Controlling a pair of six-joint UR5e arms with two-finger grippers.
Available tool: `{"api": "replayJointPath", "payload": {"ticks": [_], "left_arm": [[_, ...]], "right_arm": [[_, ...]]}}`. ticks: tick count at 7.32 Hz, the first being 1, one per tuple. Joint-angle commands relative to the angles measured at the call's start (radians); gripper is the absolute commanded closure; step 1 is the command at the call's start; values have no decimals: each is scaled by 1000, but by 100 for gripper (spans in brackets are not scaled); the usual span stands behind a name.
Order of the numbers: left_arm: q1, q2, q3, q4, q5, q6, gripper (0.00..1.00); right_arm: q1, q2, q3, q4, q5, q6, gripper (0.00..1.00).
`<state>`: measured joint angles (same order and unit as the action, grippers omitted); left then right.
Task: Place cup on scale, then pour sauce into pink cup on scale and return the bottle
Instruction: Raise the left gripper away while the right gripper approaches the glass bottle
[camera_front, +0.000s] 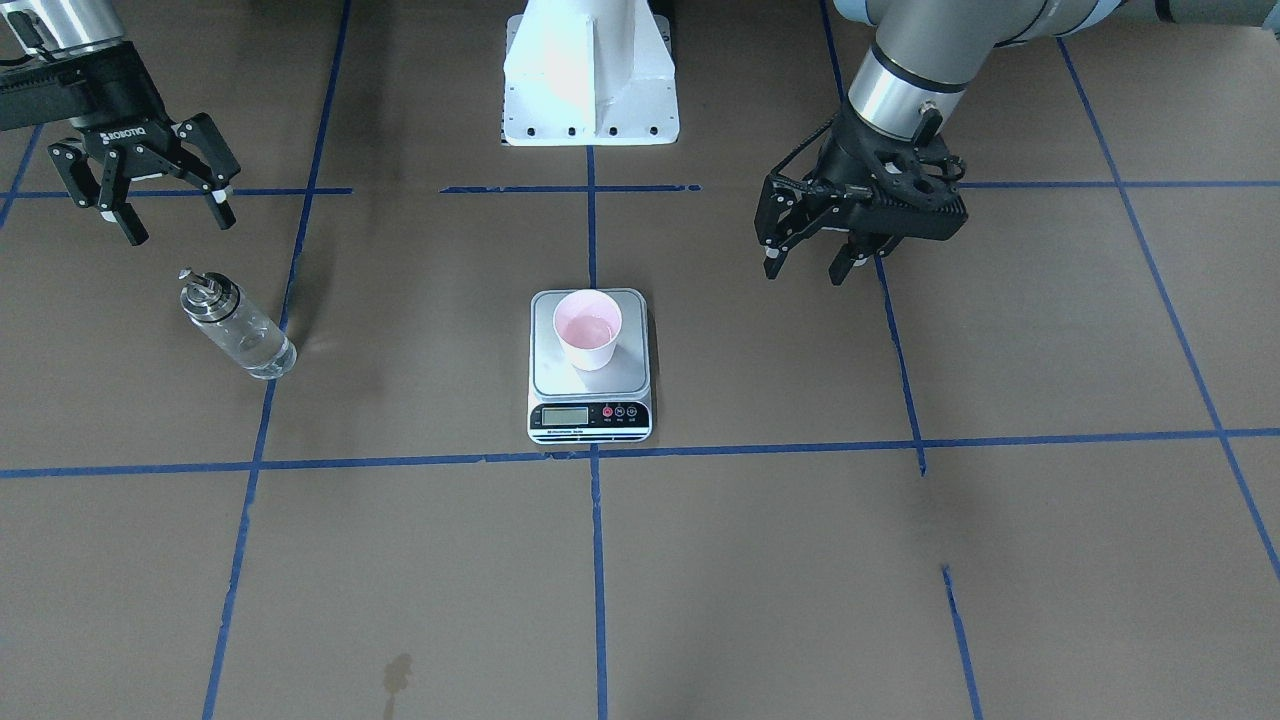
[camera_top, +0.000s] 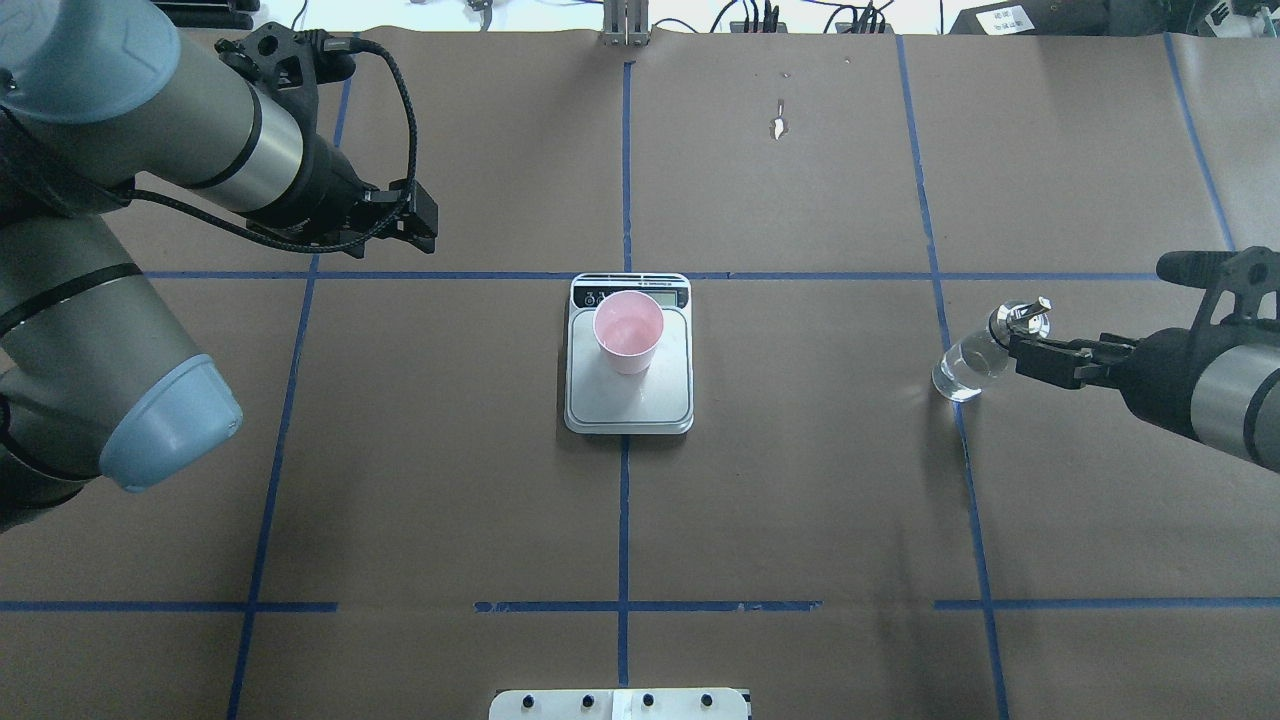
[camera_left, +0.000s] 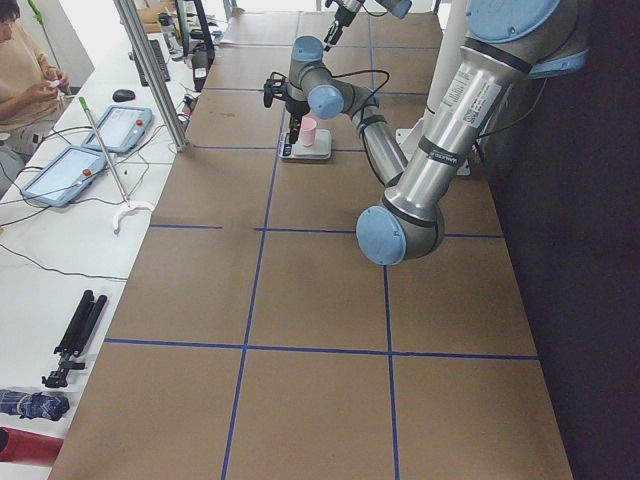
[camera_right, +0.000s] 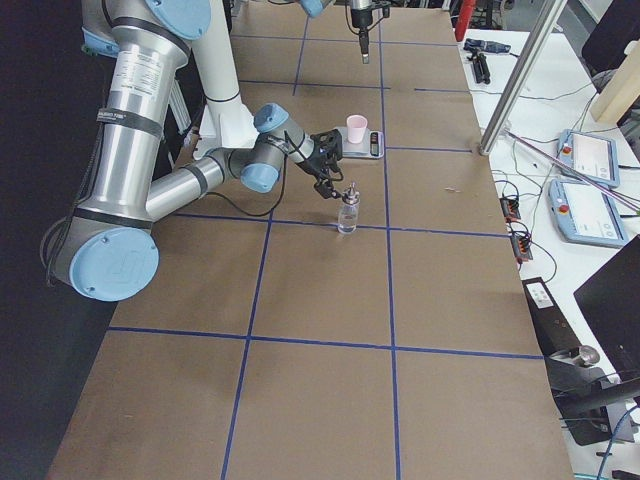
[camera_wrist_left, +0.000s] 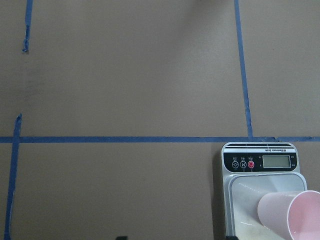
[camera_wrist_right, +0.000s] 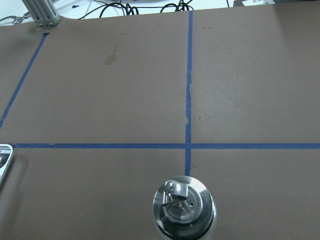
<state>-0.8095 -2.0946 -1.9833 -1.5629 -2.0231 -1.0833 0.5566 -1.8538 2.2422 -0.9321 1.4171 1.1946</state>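
Note:
The pink cup (camera_front: 588, 330) stands upright on the silver scale (camera_front: 590, 405) at the table's middle, and a little clear liquid glints inside it. Both also show in the overhead view: the cup (camera_top: 627, 330) and the scale (camera_top: 630, 408). The glass bottle (camera_front: 237, 325) with its silver cap stands upright on the table, clear sauce in its lower part; it also shows in the overhead view (camera_top: 965, 365). My right gripper (camera_front: 180, 225) is open and empty, just above and behind the bottle's cap (camera_wrist_right: 184, 205), apart from it. My left gripper (camera_front: 805, 268) is open and empty, raised beside the scale.
The white robot base (camera_front: 590, 80) stands behind the scale. Blue tape lines cross the brown table. A dark stain (camera_front: 397, 675) marks the operators' side. A side desk with tablets (camera_left: 120, 125), a metal post (camera_left: 150, 70) and a person (camera_left: 25, 70) lies beyond the table's edge.

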Motion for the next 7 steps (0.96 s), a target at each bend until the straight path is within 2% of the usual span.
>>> {"api": "replayJointPath", "payload": {"ticks": [1,4,5,7], "left_arm": [[0,-1,-3,1,0,0,27],[-2,1,-8,1,1,0,27],[-2,1,-9,3,1,0,27],[-2,1,-12,4,1,-1,27]], "right_arm": [[-142,-19,-21,-1,-209,94,0],[-211,-4,-105,24,-334,149,0],[-221,60,-159,42,-374,157,0],[-227,99,-225,45,-400,151,0]]}}
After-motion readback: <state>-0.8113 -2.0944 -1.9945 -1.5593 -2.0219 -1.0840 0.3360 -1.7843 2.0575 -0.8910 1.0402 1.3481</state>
